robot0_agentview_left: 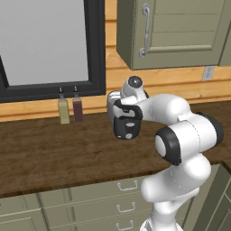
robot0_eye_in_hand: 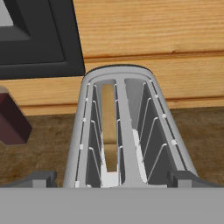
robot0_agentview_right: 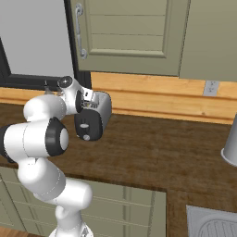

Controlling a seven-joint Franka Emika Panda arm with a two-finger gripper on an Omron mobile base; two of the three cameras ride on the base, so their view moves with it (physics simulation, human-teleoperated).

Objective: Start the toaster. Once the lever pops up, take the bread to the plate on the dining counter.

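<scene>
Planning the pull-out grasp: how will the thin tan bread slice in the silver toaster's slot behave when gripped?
The thin tan bread slice looks rigid and light, likely crumbly under hard pinching. Standing edge-up between the silver toaster's slot wires, it may snag if lifted crooked.

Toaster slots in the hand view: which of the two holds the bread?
The left slot of the toaster holds the bread, a tan slice sunk inside it. The right slot shows just bare wire guides.

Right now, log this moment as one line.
stage: at toaster | bread: in left slot, hand view | pincer: open, above toaster's lever end | countertop: two bottles by wall
</scene>
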